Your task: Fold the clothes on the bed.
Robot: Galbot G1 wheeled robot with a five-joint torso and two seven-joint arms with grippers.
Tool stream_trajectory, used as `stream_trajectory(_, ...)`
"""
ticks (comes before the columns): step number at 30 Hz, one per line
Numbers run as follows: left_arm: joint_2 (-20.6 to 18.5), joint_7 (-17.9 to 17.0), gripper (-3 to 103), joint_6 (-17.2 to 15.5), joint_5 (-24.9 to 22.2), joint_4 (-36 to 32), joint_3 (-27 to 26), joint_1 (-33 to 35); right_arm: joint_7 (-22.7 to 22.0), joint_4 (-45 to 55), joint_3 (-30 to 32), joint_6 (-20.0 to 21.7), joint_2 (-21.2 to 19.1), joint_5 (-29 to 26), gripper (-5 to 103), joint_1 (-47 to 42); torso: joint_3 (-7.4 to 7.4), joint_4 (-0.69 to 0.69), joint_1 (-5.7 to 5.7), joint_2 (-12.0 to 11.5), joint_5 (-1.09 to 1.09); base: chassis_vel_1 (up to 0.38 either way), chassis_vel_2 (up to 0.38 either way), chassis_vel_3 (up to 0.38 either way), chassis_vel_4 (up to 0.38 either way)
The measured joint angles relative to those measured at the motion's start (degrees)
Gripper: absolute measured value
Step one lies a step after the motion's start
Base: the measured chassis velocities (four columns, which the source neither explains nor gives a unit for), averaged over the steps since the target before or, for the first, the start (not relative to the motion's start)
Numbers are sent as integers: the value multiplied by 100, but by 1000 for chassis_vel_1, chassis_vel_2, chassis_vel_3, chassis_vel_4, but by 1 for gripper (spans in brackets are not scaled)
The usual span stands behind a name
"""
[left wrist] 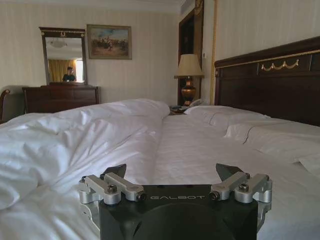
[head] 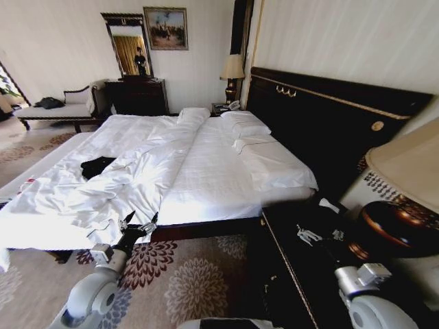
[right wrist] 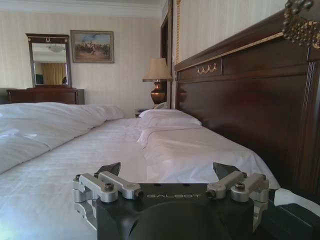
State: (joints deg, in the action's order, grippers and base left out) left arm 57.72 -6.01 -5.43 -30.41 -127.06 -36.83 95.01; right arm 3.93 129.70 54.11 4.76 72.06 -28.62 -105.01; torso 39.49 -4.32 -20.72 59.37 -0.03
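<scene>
The clothes (head: 97, 166), a crumpled black garment, lie on the rumpled white duvet on the left side of the bed (head: 212, 171). My left gripper (head: 139, 223) hovers open at the near edge of the mattress, well short of the garment. In the left wrist view its fingers (left wrist: 115, 172) stand spread over the white bedding (left wrist: 190, 145) with nothing between them. My right gripper (head: 321, 234) sits open over the dark nightstand beside the bed. In the right wrist view the right gripper (right wrist: 167, 170) faces along the mattress (right wrist: 75, 160) toward the pillows.
A tall dark headboard (head: 322, 116) runs along the right. The near nightstand (head: 288, 226) carries a big lamp (head: 405, 178). A dresser with mirror (head: 137, 96) and a pale bench (head: 55, 110) stand beyond the bed. Patterned carpet (head: 192, 281) lies before me.
</scene>
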Motion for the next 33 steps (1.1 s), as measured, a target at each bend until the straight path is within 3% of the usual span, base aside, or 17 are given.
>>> stream_trajectory(17, 137, 33, 100, -21, -98, -25, -14, 6, -105, -86, -30, -221, 53, 82, 100, 47, 1, 0, -1, -2, 0, -162, 151, 152, -150)
stream_trajectory(26, 14, 204, 100, 17, -51, -552, -105, 354, -138, -25, -30, -323, 56, 253, 100, 72, 1, -1, -1, -1, 0, -133, 140, 135, -138)
stream_trajectory(33, 80, 212, 100, 21, -29, -596, -137, 497, -168, 0, 3, -335, -2, 289, 100, 78, 2, 0, -4, -2, -1, -69, 50, 52, -52)
